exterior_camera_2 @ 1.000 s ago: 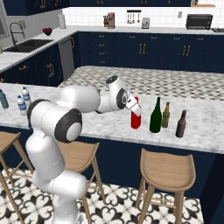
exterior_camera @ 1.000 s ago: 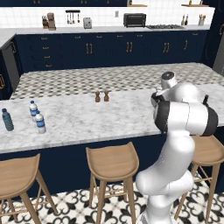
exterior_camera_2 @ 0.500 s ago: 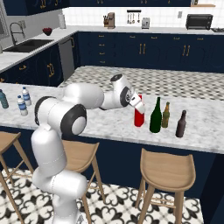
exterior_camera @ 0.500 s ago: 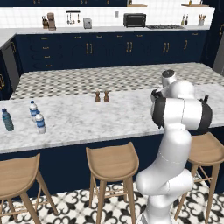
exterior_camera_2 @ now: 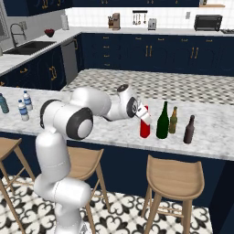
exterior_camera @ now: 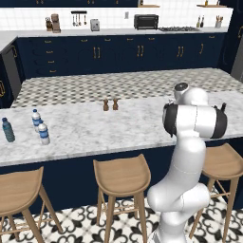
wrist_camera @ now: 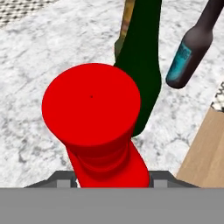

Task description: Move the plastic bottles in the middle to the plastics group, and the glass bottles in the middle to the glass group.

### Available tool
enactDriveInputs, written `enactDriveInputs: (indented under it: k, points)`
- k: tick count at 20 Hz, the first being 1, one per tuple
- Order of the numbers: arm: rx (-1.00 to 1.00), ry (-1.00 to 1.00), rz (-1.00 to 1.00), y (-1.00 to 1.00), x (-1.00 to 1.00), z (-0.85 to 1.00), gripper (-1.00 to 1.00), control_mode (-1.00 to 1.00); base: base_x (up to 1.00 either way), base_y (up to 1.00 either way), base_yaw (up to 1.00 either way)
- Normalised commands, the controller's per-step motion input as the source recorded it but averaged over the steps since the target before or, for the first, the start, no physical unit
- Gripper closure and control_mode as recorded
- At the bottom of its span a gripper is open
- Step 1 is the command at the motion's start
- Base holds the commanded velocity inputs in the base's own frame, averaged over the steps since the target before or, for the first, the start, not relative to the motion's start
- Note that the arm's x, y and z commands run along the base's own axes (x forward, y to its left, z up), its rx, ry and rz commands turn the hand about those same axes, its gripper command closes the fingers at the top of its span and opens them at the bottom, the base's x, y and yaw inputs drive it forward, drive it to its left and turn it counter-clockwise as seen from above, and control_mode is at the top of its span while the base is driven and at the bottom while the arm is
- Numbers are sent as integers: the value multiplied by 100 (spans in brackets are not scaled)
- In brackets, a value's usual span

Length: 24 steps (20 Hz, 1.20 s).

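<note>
Left base view: the arm blocks the right end of the table [exterior_camera: 95, 128]; far left stand three small bottles, the plastics group [exterior_camera: 38, 126].

Right base view: the pincer [exterior_camera_2: 145, 119] is clamped on the red bottle [exterior_camera_2: 145, 128], which stands upright on the table, just left of the green bottle [exterior_camera_2: 162, 121]. The glass group [exterior_camera_2: 181, 125] lies further right.

Hand view: the red cap [wrist_camera: 91, 104] sits dead ahead between the jaws, long axis vertical, pointing up at the camera.
</note>
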Motion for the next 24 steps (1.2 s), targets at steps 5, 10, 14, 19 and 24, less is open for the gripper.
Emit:
enactDriveInputs:
  k: [5,10,14,19,24]
  points:
    - [0,0,0,0,0,-22,100,-100,0,0,0]
    - [0,0,0,0,27,5,100,-100,0,0,0]
    - [0,0,0,-6,70,4,100,-100,0,0,0]
    - [0,0,0,-13,53,0,100,-100,0,0,0]
    - [0,0,0,-9,16,-9,100,-100,0,0,0]
